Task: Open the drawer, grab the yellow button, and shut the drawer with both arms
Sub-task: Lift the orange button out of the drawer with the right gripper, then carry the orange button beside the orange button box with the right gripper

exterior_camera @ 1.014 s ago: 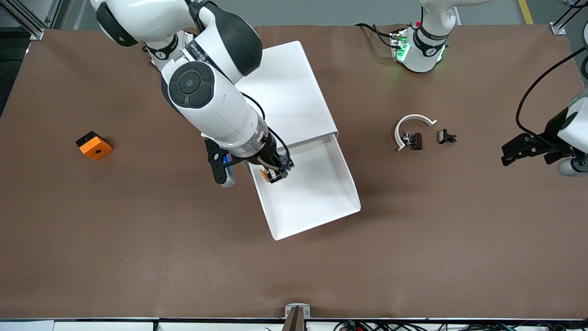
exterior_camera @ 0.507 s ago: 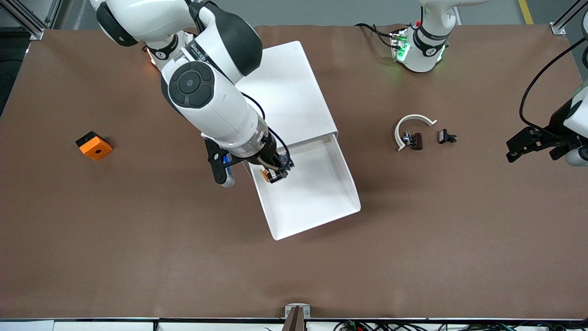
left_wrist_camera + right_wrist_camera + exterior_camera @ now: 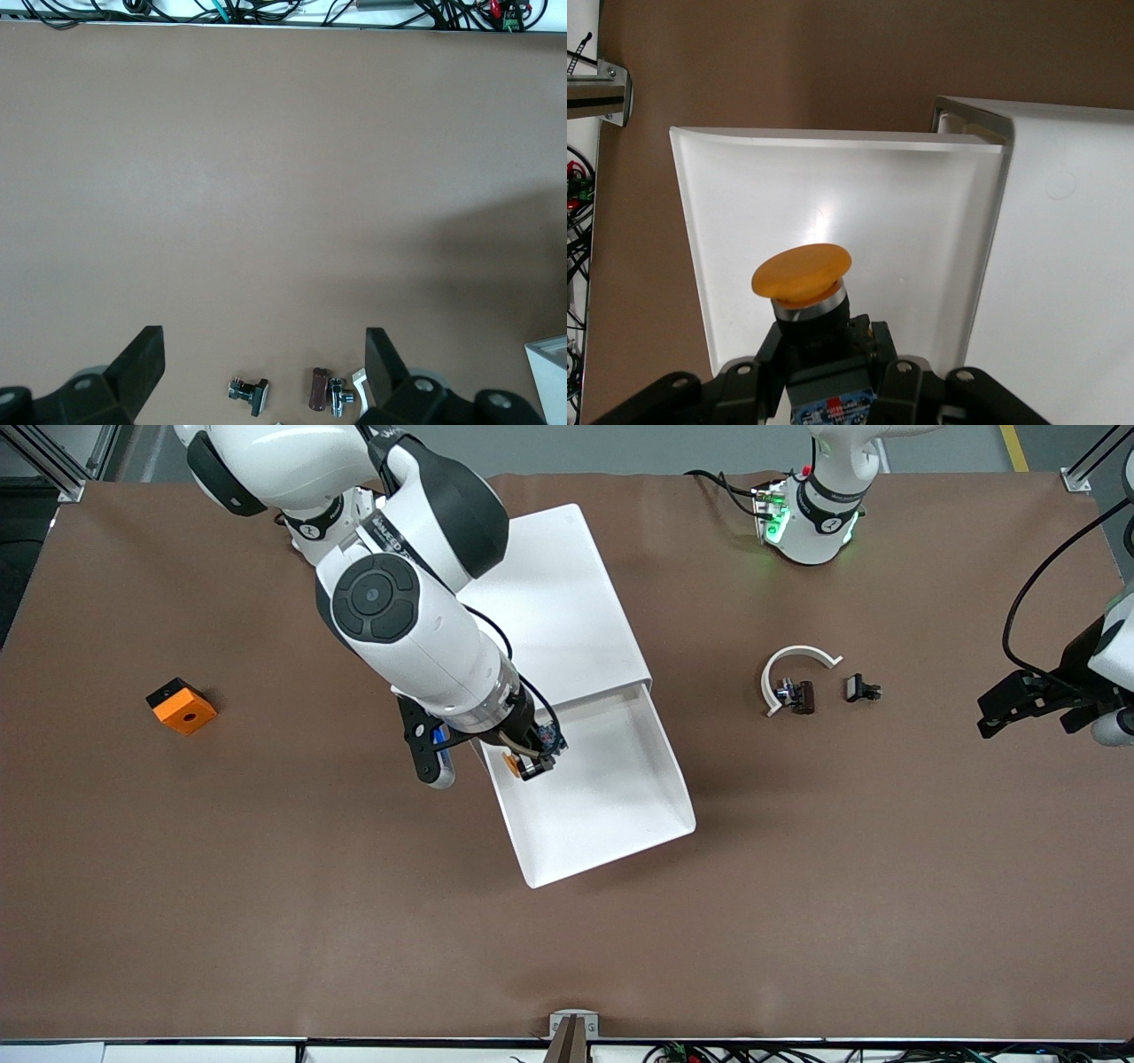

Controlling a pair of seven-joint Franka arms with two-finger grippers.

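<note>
Now, right claw (image 3: pixel 523 762): clamped on button (image 3: pixel 802 271), over open drawer (image 3: pixel 620 815).
Left claw (image 3: pixel 263 365): fingers apart, above desk (image 3: pixel 797 886).

The only lettering that shows is a short line of white printing on a black band around the large white right robot arm (image 3: pixel 390 518), in the front view, where the arm bends over the white rounded cabinet (image 3: pixel 567 602). The letters run slanted and are too small to read with certainty. A few marks show on the blue and red part under the round orange-yellow capped push-button (image 3: pixel 803 271) in the right wrist view; they cannot be read either.
</note>
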